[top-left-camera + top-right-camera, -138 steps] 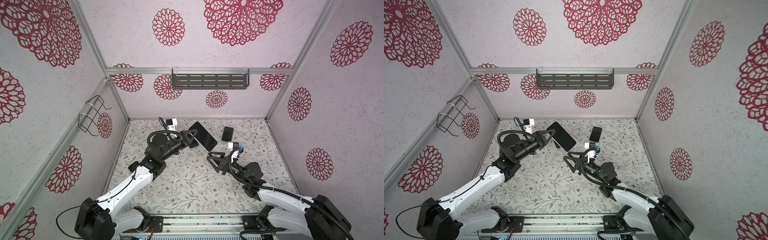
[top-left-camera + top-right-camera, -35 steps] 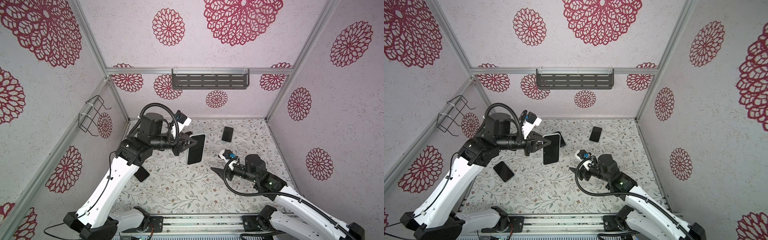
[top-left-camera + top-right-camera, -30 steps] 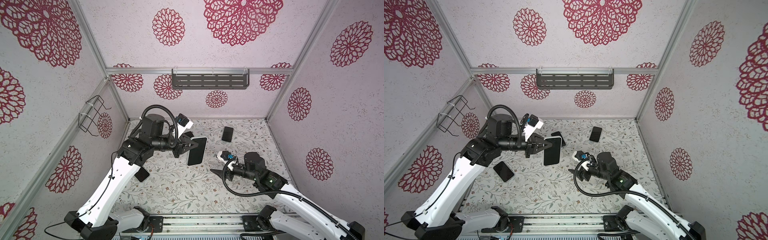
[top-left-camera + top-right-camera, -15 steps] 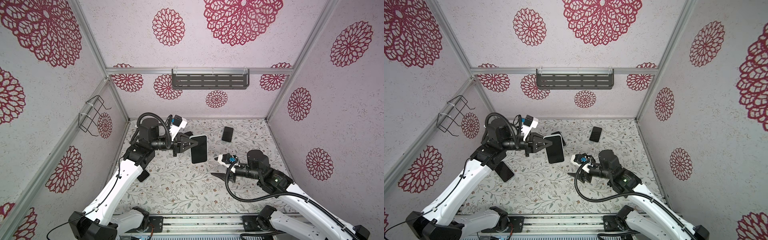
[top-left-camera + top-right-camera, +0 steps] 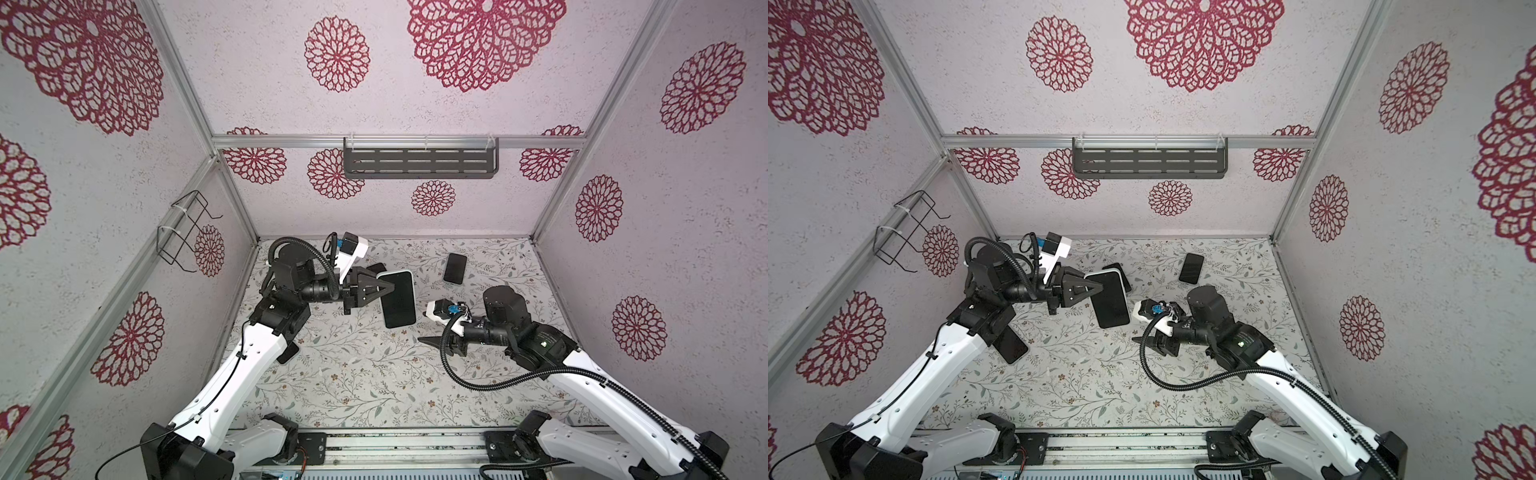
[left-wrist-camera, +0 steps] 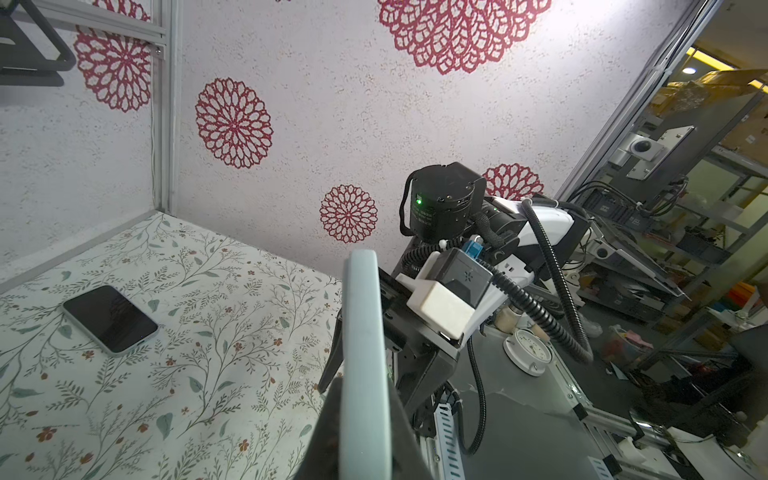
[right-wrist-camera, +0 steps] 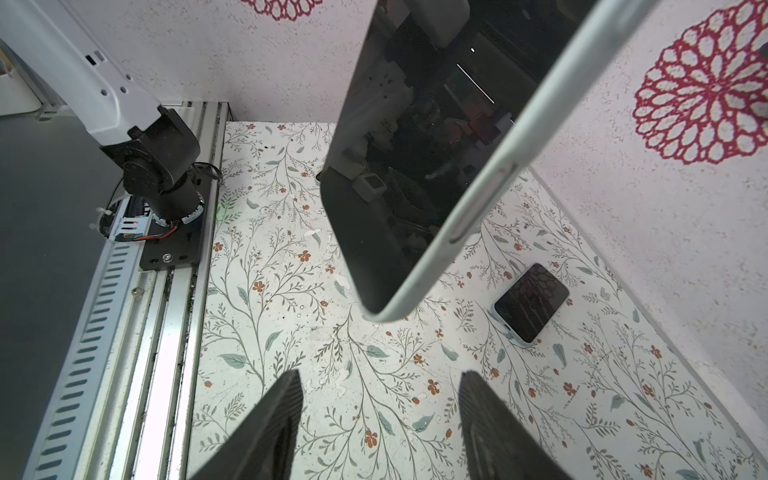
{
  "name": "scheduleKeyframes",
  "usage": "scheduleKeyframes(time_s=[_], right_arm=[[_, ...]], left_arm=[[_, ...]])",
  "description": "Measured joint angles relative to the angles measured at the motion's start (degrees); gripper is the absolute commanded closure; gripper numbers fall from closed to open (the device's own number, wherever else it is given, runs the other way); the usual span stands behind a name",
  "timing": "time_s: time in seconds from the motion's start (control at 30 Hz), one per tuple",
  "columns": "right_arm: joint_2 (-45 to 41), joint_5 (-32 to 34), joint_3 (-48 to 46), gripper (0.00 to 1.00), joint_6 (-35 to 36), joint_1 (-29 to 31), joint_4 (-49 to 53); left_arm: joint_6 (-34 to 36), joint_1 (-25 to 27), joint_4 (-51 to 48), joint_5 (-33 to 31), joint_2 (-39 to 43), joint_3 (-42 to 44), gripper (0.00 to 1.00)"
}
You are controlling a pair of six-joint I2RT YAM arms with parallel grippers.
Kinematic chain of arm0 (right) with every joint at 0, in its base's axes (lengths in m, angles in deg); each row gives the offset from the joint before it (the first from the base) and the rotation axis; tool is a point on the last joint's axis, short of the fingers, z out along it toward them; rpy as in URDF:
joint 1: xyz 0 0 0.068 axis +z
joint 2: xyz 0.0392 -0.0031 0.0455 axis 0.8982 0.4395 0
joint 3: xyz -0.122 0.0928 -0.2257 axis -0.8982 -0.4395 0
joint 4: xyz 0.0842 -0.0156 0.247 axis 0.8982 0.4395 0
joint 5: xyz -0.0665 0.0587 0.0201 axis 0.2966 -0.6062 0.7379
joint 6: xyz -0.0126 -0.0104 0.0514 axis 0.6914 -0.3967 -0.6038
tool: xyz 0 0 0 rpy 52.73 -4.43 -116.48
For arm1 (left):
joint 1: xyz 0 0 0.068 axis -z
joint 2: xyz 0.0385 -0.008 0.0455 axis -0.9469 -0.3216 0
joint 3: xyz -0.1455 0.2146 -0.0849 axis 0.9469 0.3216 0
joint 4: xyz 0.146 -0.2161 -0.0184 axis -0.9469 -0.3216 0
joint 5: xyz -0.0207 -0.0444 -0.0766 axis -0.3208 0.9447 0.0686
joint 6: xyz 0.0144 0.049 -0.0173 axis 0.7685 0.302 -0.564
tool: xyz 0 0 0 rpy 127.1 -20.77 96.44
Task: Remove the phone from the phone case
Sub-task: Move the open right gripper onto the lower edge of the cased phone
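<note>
The phone (image 5: pixel 398 305) has a dark screen and sits in a pale blue phone case (image 6: pixel 365 332). It hangs in the air over the middle of the table, screen towards the front in both top views. My left gripper (image 5: pixel 388 287) (image 5: pixel 1099 289) is shut on its upper edge. In the left wrist view the case's rim runs straight out from between the jaws of the left gripper (image 6: pixel 362 419). My right gripper (image 5: pixel 426 340) (image 7: pixel 378 399) stands open just below and right of the phone's lower end, not touching it. The phone's screen (image 7: pixel 415 145) and the case's edge (image 7: pixel 515 149) fill the upper middle of the right wrist view.
Another phone (image 5: pixel 455 268) (image 7: pixel 532 301) lies on the floral table at the back right. A second one (image 5: pixel 1120 269) lies behind the held phone, and a third (image 5: pixel 1011 345) is partly under the left arm. A wire basket (image 5: pixel 187 232) hangs on the left wall and a grey shelf (image 5: pixel 419 162) on the back wall.
The left arm lifted the cased phone off the back of the table, then over the last second turned it more upright, shifting it slightly right. The right arm's elbow has risen.
</note>
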State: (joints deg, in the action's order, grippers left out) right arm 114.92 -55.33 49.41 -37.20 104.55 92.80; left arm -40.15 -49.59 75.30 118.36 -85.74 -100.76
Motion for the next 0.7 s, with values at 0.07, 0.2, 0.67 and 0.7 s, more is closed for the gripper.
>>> scheduleKeyframes(time_s=[0.07, 0.2, 0.67, 0.7], right_arm=[[0.0, -0.5, 0.5, 0.44, 0.3, -0.4, 0.3], [0.4, -2.1, 2.3, 0.47, 0.5, -1.6, 0.9], [4.1, -8.9, 5.2, 0.57, 0.4, -4.3, 1.0], [4.1, -9.4, 5.2, 0.57, 0.4, -4.3, 0.9]], left_arm=[[-0.9, -0.2, 1.3, 0.2, 0.0, 0.5, 1.00], [-2.4, -0.3, 3.7, 1.1, 0.0, 0.9, 1.00], [-5.2, -0.6, 8.6, 2.1, 0.0, 1.5, 1.00], [-5.5, -0.6, 8.9, 2.1, 0.0, 1.7, 1.00]])
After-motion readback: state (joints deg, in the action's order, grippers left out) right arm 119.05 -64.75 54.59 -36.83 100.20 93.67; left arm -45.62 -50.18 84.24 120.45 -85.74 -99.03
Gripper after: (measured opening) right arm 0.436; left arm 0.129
